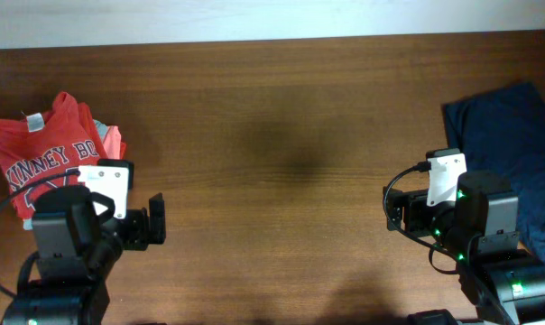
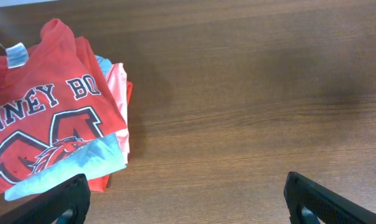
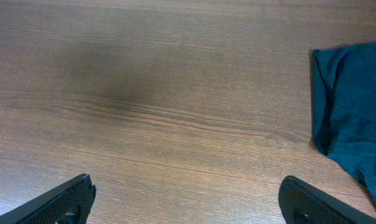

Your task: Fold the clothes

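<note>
My left gripper gapes wide, red shirt at its ten o'clock; right gripper wide too, navy shirt at two.

two black arms, white wrist blocks, thin black cables, green lights on the right one

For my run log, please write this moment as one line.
left jaws: open, empty | right jaws: open, empty | red lettered shirt: folded, atop pile by left arm | navy shirt: lying loose by right arm
</note>
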